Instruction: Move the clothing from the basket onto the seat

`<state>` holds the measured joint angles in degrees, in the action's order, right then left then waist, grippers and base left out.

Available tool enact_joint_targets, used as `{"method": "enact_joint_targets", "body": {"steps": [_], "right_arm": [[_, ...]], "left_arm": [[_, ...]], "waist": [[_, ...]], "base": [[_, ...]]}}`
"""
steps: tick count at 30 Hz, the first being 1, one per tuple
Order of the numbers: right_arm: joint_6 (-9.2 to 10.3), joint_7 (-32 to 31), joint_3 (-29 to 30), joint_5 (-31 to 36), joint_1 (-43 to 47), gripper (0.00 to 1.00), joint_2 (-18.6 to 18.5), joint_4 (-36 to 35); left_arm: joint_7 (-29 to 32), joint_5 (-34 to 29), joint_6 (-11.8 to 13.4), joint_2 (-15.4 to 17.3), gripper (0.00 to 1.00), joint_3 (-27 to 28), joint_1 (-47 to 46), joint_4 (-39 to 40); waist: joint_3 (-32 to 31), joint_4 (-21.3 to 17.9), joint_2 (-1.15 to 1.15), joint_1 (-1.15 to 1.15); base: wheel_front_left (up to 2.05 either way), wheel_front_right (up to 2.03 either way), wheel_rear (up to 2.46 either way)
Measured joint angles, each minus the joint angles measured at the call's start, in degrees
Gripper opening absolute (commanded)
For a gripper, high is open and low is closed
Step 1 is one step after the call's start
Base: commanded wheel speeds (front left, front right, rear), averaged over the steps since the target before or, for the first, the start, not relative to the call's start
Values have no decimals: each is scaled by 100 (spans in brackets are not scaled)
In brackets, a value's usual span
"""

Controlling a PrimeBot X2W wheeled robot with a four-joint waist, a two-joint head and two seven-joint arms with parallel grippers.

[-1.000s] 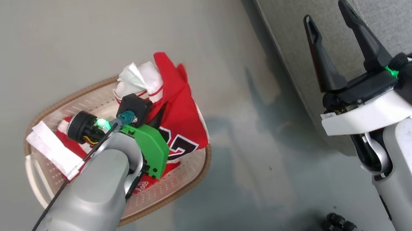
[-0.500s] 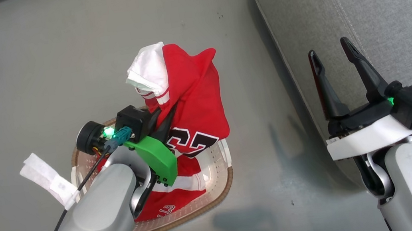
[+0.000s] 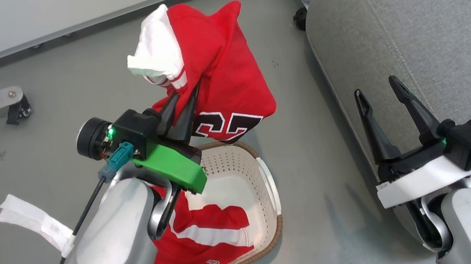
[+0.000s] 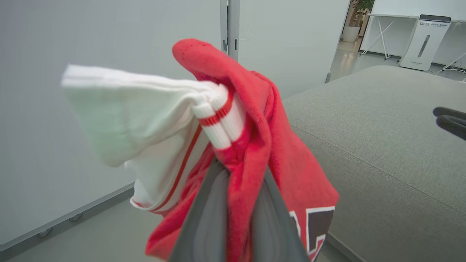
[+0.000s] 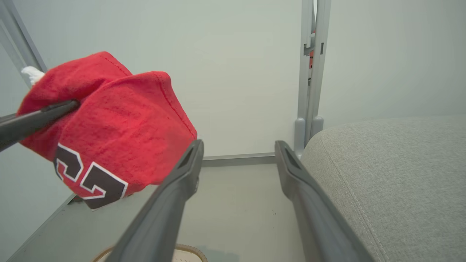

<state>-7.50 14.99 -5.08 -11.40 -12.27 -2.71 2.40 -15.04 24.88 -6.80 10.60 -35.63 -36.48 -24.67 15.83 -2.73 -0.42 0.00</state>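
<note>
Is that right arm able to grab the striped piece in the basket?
Probably not cleanly: the left forearm hangs over the striped piece and basket, though the open right pincer stands free.

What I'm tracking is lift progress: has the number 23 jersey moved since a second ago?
Yes. The jersey, pinched in the left claw, has risen above the basket; earlier it lay in it.

Bright, even light; soft shadows; slight blur.
</note>
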Motion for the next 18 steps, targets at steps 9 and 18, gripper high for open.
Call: {"method": "enact_joint_targets", "body": {"steps": [9, 18], "right_arm": [[0, 0, -29, -67, 170, 100, 0, 14], [1, 0, -326, -428, 305, 100, -2, -45]], "left_arm": [[0, -293, -30, -124, 0, 227, 5, 671], [0, -352, -52, -141, 0, 186, 4, 960]], "waist": [[-337, 102, 0, 0], [-409, 150, 0, 0]], "base": [[0, 0, 0], [0, 0, 0]]}}
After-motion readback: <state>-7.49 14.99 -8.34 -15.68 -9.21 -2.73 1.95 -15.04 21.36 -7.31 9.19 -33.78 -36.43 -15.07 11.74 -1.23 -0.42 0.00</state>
